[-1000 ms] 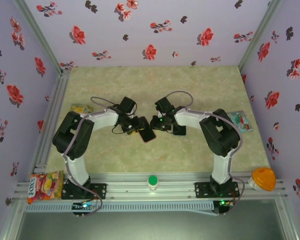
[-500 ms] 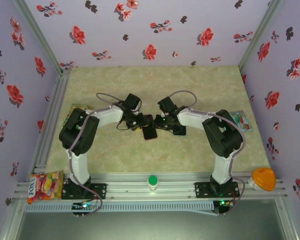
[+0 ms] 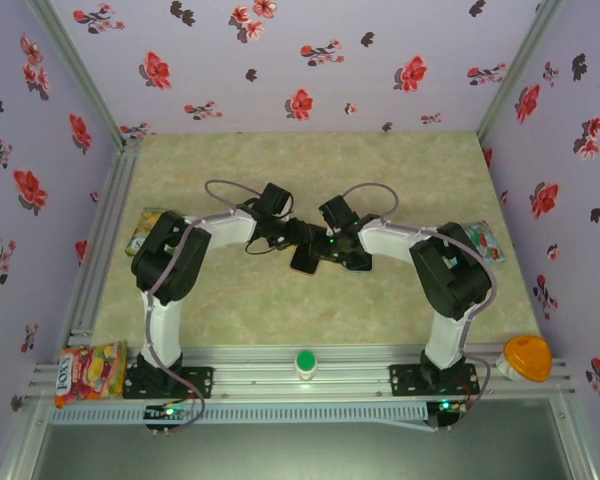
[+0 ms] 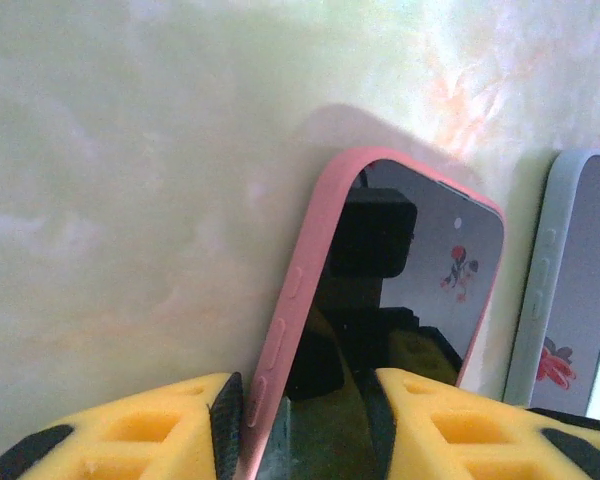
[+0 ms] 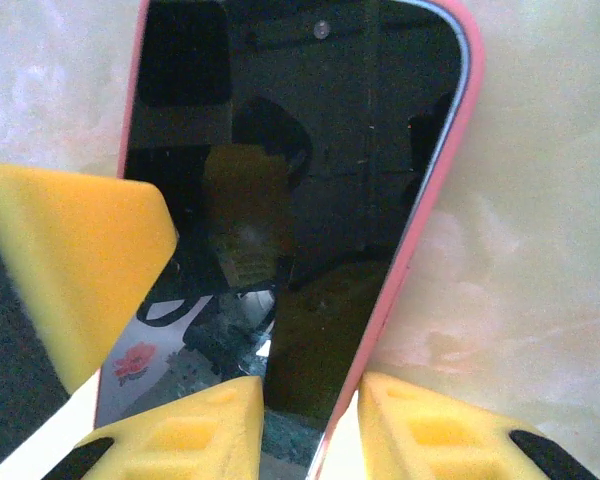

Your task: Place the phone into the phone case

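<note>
Marbled tabletop (image 3: 380,170), pink-rimmed phone (image 4: 390,280) under left tool (image 4: 302,388)

Two arms: left arm (image 3: 165,268) and right arm (image 3: 448,272). One pink-edged phone (image 4: 380,300), with one grey-blue case (image 4: 565,300) at its three o'clock. Three snack packets: a yellow-green packet (image 3: 157,222) at nine o'clock, a teal packet (image 3: 481,241) at three, and a Fox bag (image 3: 88,370) at seven. One green button (image 3: 305,361) and one orange dome (image 3: 526,357).
</note>
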